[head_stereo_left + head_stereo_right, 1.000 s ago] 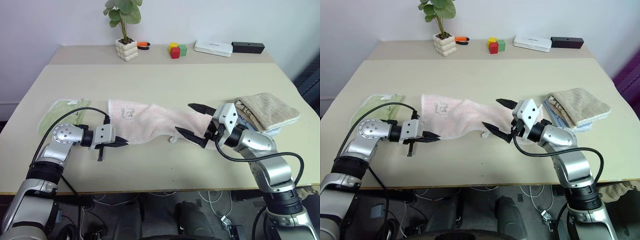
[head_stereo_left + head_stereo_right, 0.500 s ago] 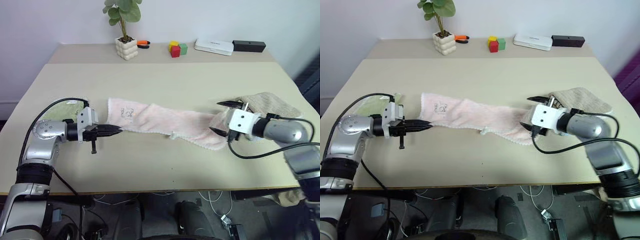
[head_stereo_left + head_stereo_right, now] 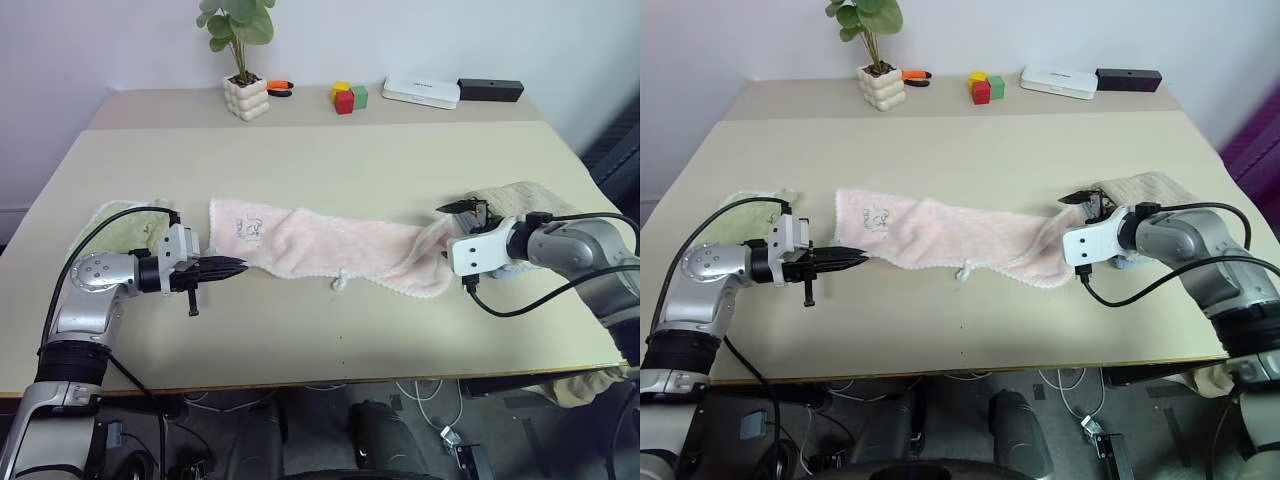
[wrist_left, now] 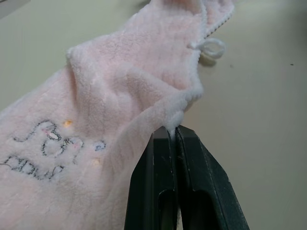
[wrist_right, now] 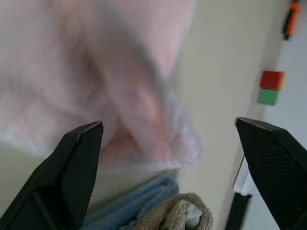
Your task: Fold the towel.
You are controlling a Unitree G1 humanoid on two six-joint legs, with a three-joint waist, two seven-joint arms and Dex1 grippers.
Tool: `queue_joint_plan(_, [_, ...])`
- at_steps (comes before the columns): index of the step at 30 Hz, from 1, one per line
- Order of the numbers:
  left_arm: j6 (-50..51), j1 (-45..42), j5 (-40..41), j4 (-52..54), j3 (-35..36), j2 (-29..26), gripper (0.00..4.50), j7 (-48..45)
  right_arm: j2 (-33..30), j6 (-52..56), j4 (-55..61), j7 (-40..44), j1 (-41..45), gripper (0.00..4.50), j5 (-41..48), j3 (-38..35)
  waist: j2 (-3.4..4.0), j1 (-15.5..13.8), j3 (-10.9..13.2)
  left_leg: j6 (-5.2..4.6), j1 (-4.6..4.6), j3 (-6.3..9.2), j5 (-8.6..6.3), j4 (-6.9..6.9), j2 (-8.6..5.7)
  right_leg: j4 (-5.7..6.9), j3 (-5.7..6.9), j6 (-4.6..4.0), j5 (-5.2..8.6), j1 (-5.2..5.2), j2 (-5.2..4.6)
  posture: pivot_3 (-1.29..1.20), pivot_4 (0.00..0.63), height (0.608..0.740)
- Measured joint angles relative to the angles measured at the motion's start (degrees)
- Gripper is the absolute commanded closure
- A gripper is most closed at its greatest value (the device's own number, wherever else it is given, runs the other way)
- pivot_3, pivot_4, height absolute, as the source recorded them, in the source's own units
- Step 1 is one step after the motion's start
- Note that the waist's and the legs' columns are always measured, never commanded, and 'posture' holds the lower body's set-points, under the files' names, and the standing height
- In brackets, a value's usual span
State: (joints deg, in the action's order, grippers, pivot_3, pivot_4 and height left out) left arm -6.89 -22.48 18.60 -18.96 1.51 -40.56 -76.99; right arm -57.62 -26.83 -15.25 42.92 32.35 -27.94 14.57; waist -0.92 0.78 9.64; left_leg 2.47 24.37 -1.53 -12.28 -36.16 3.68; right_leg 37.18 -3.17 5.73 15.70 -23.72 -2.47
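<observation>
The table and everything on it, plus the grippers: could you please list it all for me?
Pale pink terry towel: one, stretched across mid-table.
Light green cloth: one, left edge.
Tan ribbed towel: one, on a blue towel, right side.
Potted plant: one, green in a white pot, back.
Blocks: yellow, red, green, back.
White box, black box: back right.
Orange tool: beside the plant.
Beige table: one.
Left gripper: shut on the towel's corner.
Right gripper: open at the towel's other end.

The towel (image 5: 96, 72) is blurred in the right wrist view; the right claw (image 3: 457, 245) hides its right end; its embroidered drawing (image 4: 43, 143) is unreadable.
</observation>
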Motion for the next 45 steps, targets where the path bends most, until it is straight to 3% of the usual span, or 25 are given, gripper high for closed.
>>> queue_joint_plan(8, [0.1, 2.5, -0.1, 2.4, 0.1, 0.0, 4.46, 1.0, 1.0, -10.8, -14.1, -7.2, 10.8, 0.00, -12.8, 7.7, 0.02, 0.2, 0.0, 0.00, 0.00, -0.05, 0.00, 0.04, 0.00, 0.03, -0.04, 0.01, -0.01, -0.06, -0.01, 0.00, 0.150, 0.740])
queue_joint_plan(11, [0.3, 3.0, 0.1, 3.8, 0.1, 0.0, 4.50, 1.5, 2.6, -12.6, -17.0, -7.9, 12.5, 0.79, -14.0, 9.3, 0.03, 0.1, 0.0, 0.00, 0.00, -0.04, 0.00, 0.03, 0.00, 0.05, -0.04, 0.01, -0.01, -0.05, -0.01, 0.00, 0.150, 0.740])
queue_joint_plan(17, [0.6, 4.1, 0.3, 5.1, 0.1, 0.0, 4.50, 2.3, 3.6, -14.1, -19.7, -9.6, 14.0, 3.89, -15.8, 10.2, 0.04, 0.1, 0.0, 0.00, 0.00, -0.06, 0.00, 0.03, 0.00, 0.06, -0.05, 0.01, -0.01, -0.05, -0.02, 0.00, 0.150, 0.740])
queue_joint_plan(18, [0.7, 4.1, 0.3, 5.3, 0.1, 0.0, 4.50, 2.3, 3.6, -14.2, -20.0, -9.9, 14.3, 4.31, -16.0, 10.2, 0.04, 0.1, 0.0, 0.00, 0.00, -0.06, 0.00, 0.03, 0.00, 0.06, -0.06, 0.01, -0.01, -0.05, -0.02, 0.00, 0.150, 0.740])
queue_joint_plan(19, [0.7, 4.1, 0.4, 5.5, 0.1, 0.0, 4.50, 2.4, 3.6, -14.3, -20.0, -10.2, 14.3, 4.45, -16.3, 10.2, 0.04, 0.1, 0.0, 0.00, 0.00, -0.06, 0.00, 0.03, 0.00, 0.06, -0.05, 0.01, -0.01, -0.05, -0.02, 0.00, 0.150, 0.740])
queue_joint_plan(25, [1.0, 4.0, 0.4, 5.4, 0.1, 0.0, 4.50, 2.5, 3.3, -14.4, -19.8, -10.0, 14.3, 4.45, -15.8, 9.9, 0.04, 0.1, 0.0, 0.00, 0.00, -0.06, 0.00, 0.03, 0.00, 0.06, -0.06, 0.02, -0.01, -0.05, -0.02, 0.00, 0.150, 0.740])
queue_joint_plan(28, [1.4, 2.9, 0.1, 3.3, 0.9, 0.0, 4.50, 4.9, 2.2, -12.9, -15.9, -5.6, 11.9, 4.45, -9.4, 7.4, 0.05, 0.0, 0.0, -0.01, -0.01, -0.05, 0.00, 0.03, 0.00, 0.07, -0.05, 0.15, -0.09, -0.03, -0.02, 0.00, 0.150, 0.740])
queue_joint_plan(34, [1.6, -6.1, -3.0, -7.3, 2.7, 1.0, 4.50, 13.8, 3.5, -6.1, -11.8, -2.3, 11.4, 4.45, -5.0, 4.8, 0.04, 0.0, 0.0, 0.00, -0.05, -0.04, 0.01, -0.04, -0.01, 0.09, -0.04, 0.17, -0.10, 0.03, -0.01, 0.00, 0.150, 0.740])
queue_joint_plan(40, [-5.3, -27.0, -9.4, -30.9, 3.0, 7.5, 4.50, 27.4, 15.2, 1.7, -28.4, -14.4, 24.7, 4.45, -11.6, 7.8, 0.01, -0.1, 0.1, 0.06, 0.04, -0.01, 0.05, -0.03, -0.06, 0.11, -0.03, 0.29, -0.17, -0.04, 0.02, 0.00, 0.150, 0.740])
queue_joint_plan(45, [-8.5, -45.7, -13.1, -46.5, 3.9, 9.2, 4.50, 41.8, 18.2, 6.6, -40.8, -29.1, 38.7, 4.45, -16.3, 9.5, 0.00, 0.0, 0.1, 0.17, 0.86, -0.01, 0.13, 0.01, -0.12, 0.13, -0.04, 0.37, -0.21, -0.90, -0.07, 0.00, 0.150, 0.740])
